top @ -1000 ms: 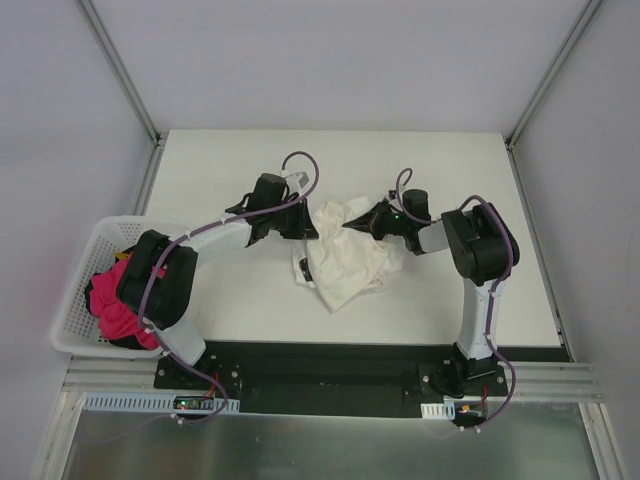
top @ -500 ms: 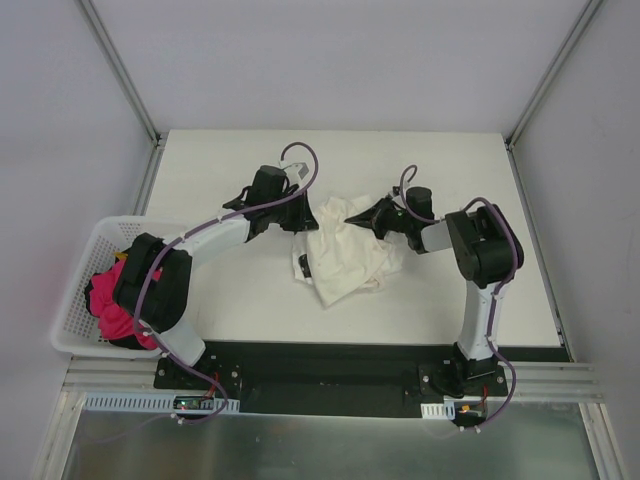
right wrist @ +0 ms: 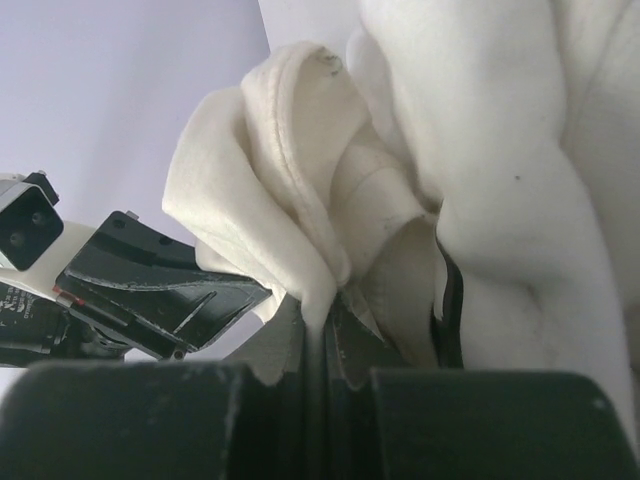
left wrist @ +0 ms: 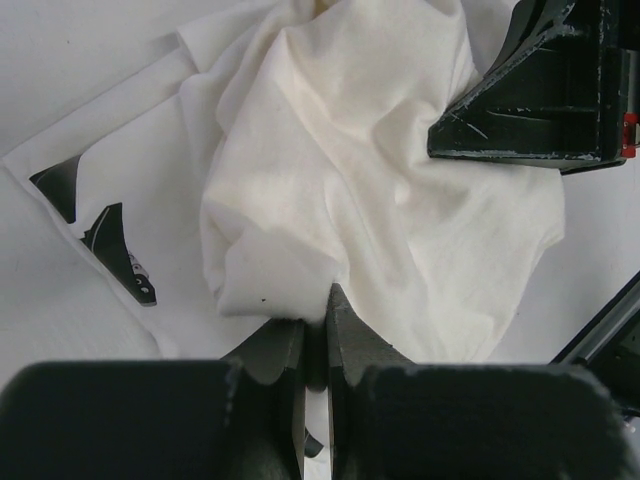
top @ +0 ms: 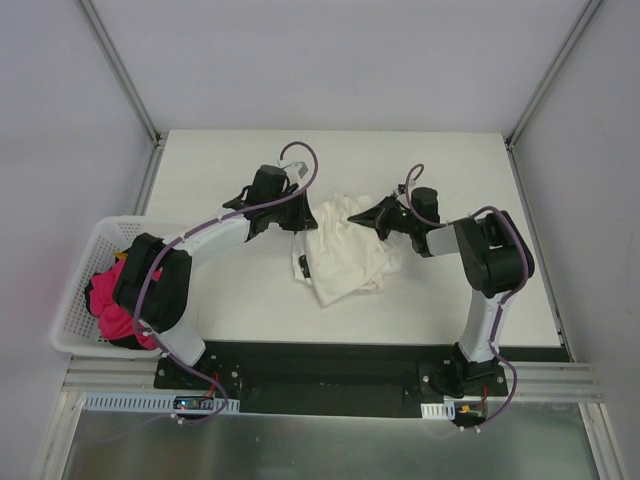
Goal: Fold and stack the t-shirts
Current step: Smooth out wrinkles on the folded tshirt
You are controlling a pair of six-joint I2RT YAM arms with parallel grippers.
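Tension seems the aim: the left tool [left wrist: 318, 320] clamps the cream shirt [top: 345, 250] by its edge, with the printed shirt [left wrist: 110, 200] on the desk [top: 230, 160] left of its tips. Opposite, the right tool [right wrist: 318, 310] pinches a raised fold, likely to pull it flat.

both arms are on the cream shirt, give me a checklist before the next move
1. The left gripper is shut on the edge of the cream shirt: ok.
2. The right gripper is shut on the same shirt: ok, on a bunched fold.
3. Each grip holds one layer only: cannot tell.
4. The cream shirt is free of the printed shirt: not ok, it lies over part of it.
5. The cream shirt is spread flat: not ok, it is crumpled.
6. The two grippers are apart, not touching: ok.
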